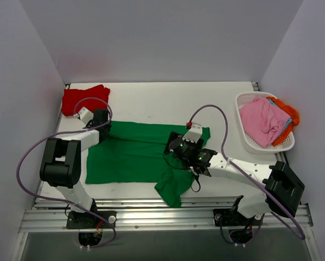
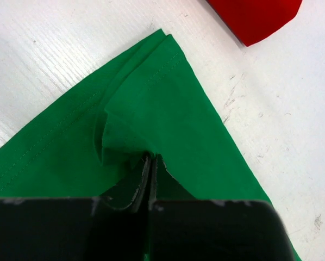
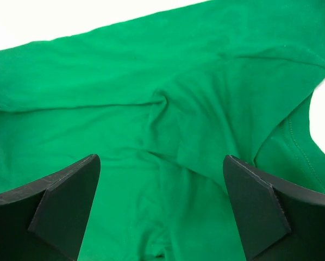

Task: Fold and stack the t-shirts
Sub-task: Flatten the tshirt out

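A bright green t-shirt [image 1: 130,155] lies spread across the table, with a bunched part hanging near the front edge. My left gripper [image 1: 101,120] is shut on the green t-shirt [image 2: 146,114] close to its far left corner, pinching a small fold. My right gripper [image 1: 180,147] is open and hovers over the shirt's right part; its fingers [image 3: 70,196] straddle wrinkled green fabric [image 3: 168,125]. A folded red t-shirt [image 1: 84,99] lies at the back left and shows at the top of the left wrist view [image 2: 255,16]. Pink [image 1: 262,120], orange and blue shirts lie in a basket.
A white lattice basket [image 1: 248,140] stands at the right edge of the table. White walls enclose the table on three sides. A metal rail [image 1: 162,215] runs along the front edge by the arm bases.
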Controlling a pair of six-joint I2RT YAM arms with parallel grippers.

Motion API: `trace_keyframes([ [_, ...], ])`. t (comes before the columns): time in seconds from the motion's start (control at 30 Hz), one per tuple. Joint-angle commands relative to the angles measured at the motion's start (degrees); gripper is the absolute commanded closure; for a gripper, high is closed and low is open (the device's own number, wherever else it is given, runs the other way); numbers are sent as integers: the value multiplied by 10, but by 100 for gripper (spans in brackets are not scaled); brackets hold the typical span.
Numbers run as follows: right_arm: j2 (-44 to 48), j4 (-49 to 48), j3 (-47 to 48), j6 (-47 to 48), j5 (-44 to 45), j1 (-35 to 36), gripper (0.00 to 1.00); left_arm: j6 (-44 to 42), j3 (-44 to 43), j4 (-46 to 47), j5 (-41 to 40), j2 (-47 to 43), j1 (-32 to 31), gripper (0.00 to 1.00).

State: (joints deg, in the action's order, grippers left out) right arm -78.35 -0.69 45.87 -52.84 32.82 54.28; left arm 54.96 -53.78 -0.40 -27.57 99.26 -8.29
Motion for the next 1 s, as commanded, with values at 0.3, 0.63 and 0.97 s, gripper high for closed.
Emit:
trace_keyframes([
  [0.3, 0, -23, -4, -24, 23, 23, 10, -6, 7, 30, 5, -11, -1, 98],
  [0.63, -42, -65, -38, -68, -22, 25, 11, -9, 8, 30, 9, -11, -1, 98],
  [0.97, -45, -14, -49, -104, 16, 23, 11, -9, 10, 35, 12, -11, 1, 98],
])
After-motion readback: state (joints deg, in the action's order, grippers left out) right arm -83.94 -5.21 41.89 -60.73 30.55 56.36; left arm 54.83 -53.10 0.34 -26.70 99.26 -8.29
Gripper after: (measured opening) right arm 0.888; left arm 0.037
